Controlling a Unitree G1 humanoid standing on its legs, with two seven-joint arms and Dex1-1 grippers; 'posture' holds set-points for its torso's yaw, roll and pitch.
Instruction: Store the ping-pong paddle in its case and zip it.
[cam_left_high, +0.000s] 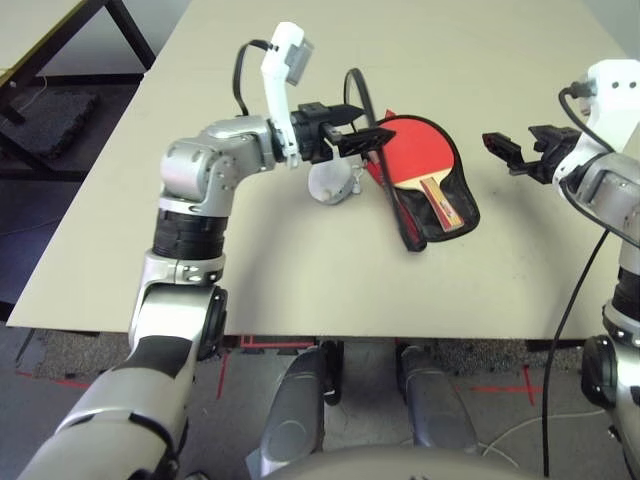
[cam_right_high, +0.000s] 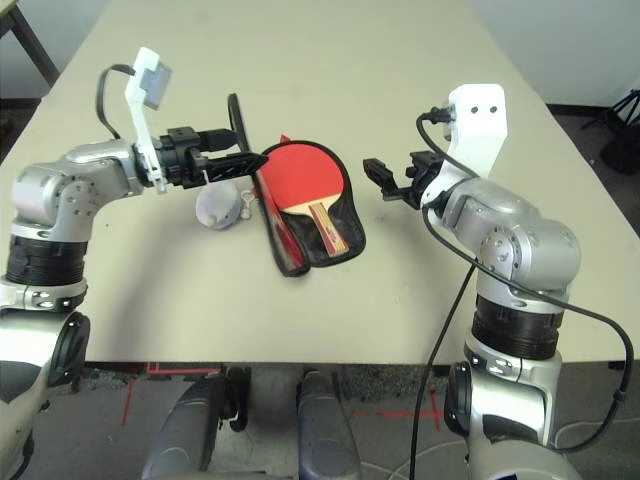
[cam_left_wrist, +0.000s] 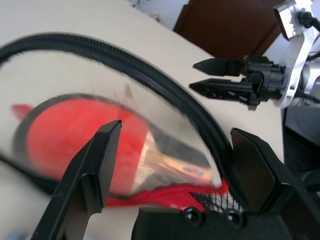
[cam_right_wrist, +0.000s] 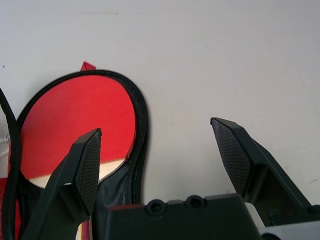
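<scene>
On the pale desk (cam_left_high: 300, 280), the case (cam_right_high: 340, 245) lies open with black lining up. In it rests the ping-pong paddle (cam_right_high: 300, 180), red face up, striped wooden handle nearest. Left pincer (cam_left_high: 362, 130) hangs spread just above its far-left edge; right pincer (cam_right_high: 385, 180) gapes alongside.

Both arms reach forward, left pincer (cam_left_high: 362, 128) and right pincer (cam_right_high: 377, 180) apparently spread wide, holding nothing.

**Robot test lab**

A plain beige table (cam_left_high: 300, 290) is standing on grey carpet (cam_left_high: 60, 350) that is bearing red tape marks (cam_left_high: 500, 388). Loose cables (cam_left_high: 560, 330) are trailing down near the right; a dark table frame (cam_left_high: 60, 60) is standing far left.
</scene>
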